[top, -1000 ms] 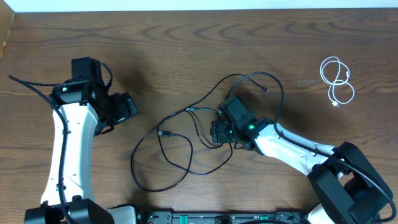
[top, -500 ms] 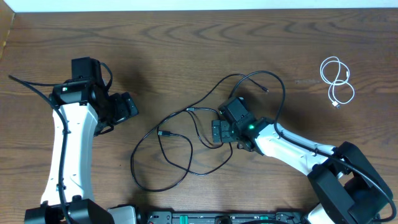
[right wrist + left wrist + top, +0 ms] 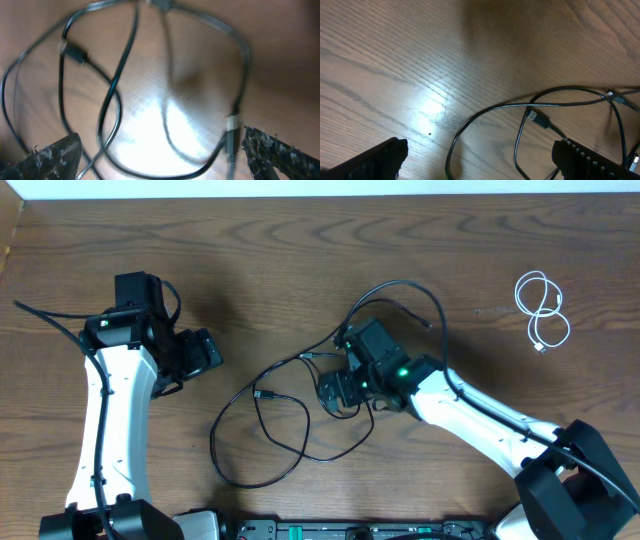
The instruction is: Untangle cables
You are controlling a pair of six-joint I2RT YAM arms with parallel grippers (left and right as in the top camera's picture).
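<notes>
Several black cables lie tangled in loops at mid-table, with a small plug inside the left loop. A short white cable lies coiled apart at the far right. My right gripper hovers open over the tangle. In its wrist view the crossed black cables and a plug end lie blurred between its spread fingers, with nothing gripped. My left gripper stands open left of the tangle. Its wrist view shows a black loop and a USB plug on the wood ahead.
The wooden table's far edge runs along the top of the overhead view. Thicker black arm wires trail from the left arm. A black rail sits at the near edge between the two arm bases.
My right gripper has opened wider and shifted left and up over the tangle. The right arm's own wire has moved slightly up and left. The left arm has not moved.
</notes>
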